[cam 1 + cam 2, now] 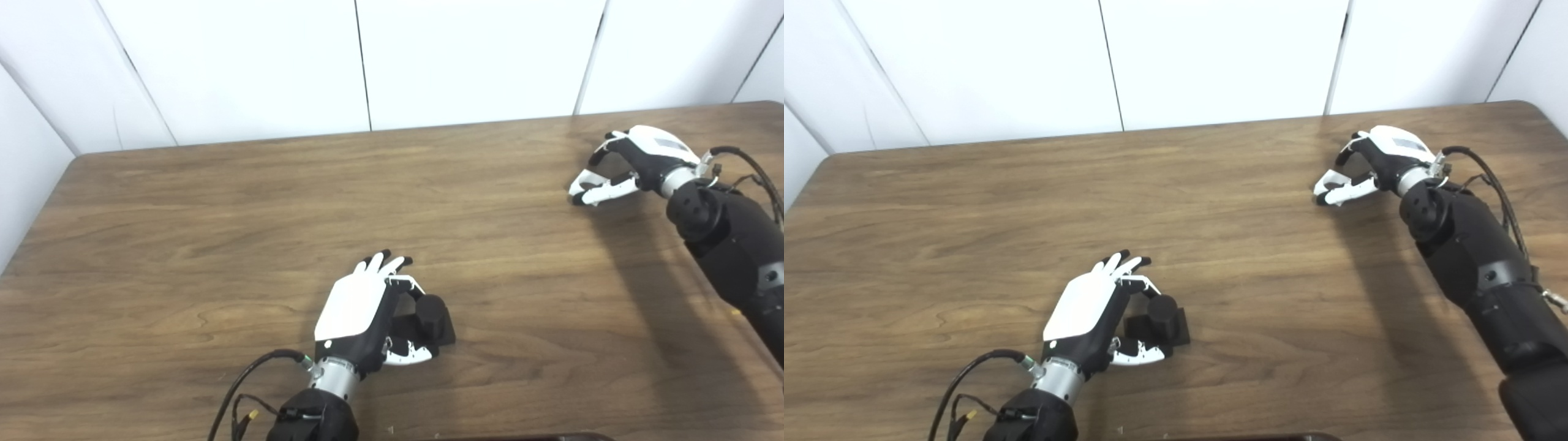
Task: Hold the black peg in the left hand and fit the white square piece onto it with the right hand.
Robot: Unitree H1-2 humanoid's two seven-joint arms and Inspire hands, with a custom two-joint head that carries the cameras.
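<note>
One black plastic peg on its square black base (432, 318) sat on the brown wood-grain table (184, 245), near the front edge and a little left of centre. The left hand (367, 306) lay against it, fingers stretched past its far side and thumb under its near side, loosely cupped around it and not visibly clamped. The right hand (631, 162) was well apart, at the far right of the table near the back edge, its fingers curled toward the thumb; whether it pinched the white square piece could not be told, though the piece showed at the thumb tip. Between the two hands lay a broad stretch of bare tabletop. White wall panels (471, 55) bounded the back and left edges.
</note>
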